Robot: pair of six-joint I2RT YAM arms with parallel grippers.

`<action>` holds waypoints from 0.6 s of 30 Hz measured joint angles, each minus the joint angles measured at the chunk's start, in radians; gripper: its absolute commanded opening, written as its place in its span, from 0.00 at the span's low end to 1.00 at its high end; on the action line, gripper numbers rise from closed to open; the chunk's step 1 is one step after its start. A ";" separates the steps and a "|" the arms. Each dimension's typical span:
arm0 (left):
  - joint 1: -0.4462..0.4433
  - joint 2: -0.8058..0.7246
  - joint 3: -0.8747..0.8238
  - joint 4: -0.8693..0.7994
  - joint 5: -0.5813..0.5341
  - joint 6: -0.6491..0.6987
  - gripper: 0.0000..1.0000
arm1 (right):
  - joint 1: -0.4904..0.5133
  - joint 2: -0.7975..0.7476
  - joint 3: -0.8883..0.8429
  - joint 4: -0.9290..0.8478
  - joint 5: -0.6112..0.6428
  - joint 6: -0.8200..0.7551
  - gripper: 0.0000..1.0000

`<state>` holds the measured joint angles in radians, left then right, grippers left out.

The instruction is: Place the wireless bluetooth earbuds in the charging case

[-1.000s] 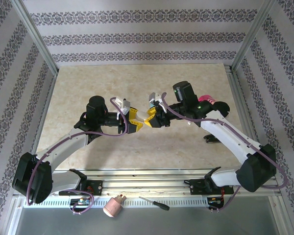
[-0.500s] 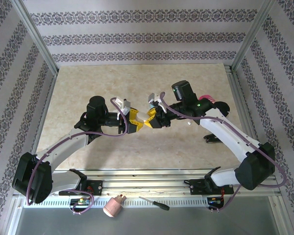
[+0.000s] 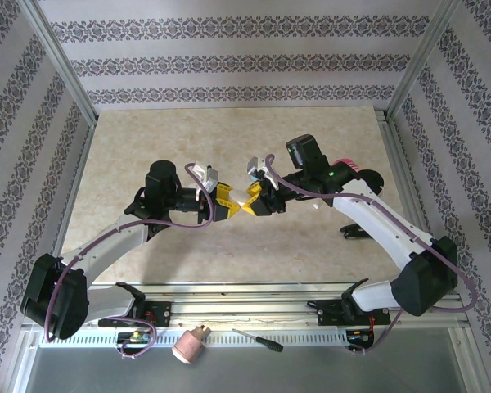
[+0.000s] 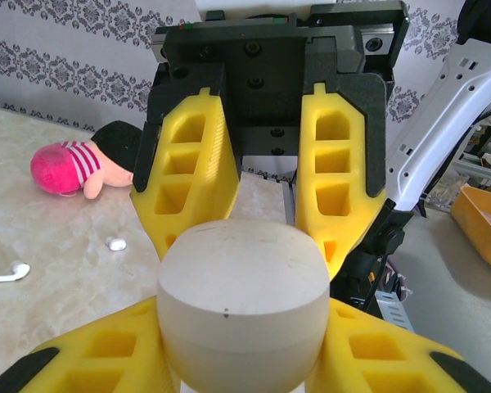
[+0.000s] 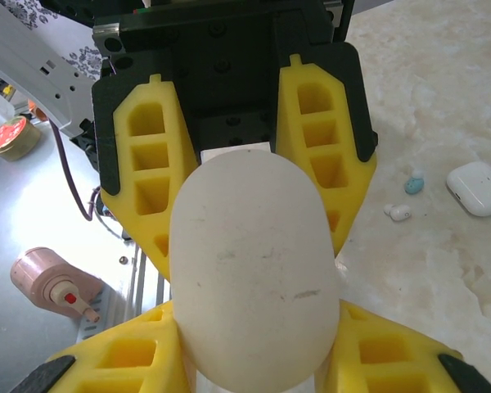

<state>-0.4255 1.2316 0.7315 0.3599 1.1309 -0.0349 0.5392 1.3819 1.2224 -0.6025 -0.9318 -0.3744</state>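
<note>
Arms meet tip to tip over the middle of the marbled table (image 3: 147, 139). Starting at the left, the left arm (image 3: 106, 241) sweeps up from its base, and on the near ledge below it lies a pink capped object (image 3: 191, 344) with a screwdriver (image 3: 258, 340) off to its right.

The left gripper (image 3: 227, 204) points right. From its wrist camera, its yellow fingers (image 4: 90, 356) press against both sides of a cream, pebble-shaped charging case (image 4: 241, 299), so it is clamped on that case. The lid looks closed, with a thin seam running round it.

Directly opposite, the right gripper (image 3: 252, 201) faces left and has hold of the same case. In its own wrist view the case sits wedged between its 2 fingers (image 5: 114, 360), touching both. The case hangs between the 2 grippers.

Further right, the earbuds lie loose on the tabletop near the right arm, well apart from the held case. The left wrist view shows a white stemmed earbud (image 4: 12, 273) and a small white bud (image 4: 114, 243) near it, with a pink striped plush toy (image 4: 69, 168) beyond them. The right wrist view shows a pale blue-green bud (image 5: 414, 184) just beside another white bud (image 5: 399, 213), and a second case (image 5: 480, 188), white and closed, close by.
</note>
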 measured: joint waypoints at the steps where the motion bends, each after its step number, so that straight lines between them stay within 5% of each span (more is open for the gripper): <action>1: 0.000 0.000 0.000 0.000 0.002 0.000 0.26 | 0.000 0.000 0.000 0.001 0.002 -0.002 0.45; 6: -0.002 0.000 0.000 0.002 0.010 0.001 0.26 | 0.002 0.000 0.000 0.013 0.013 0.000 0.58; 18: -0.005 0.000 -0.001 0.003 -0.005 0.022 0.26 | -0.014 -0.001 0.000 0.053 0.026 0.062 0.64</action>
<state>-0.4301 1.2316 0.7307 0.3634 1.1259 -0.0128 0.5251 1.3811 1.2221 -0.5495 -0.9062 -0.3126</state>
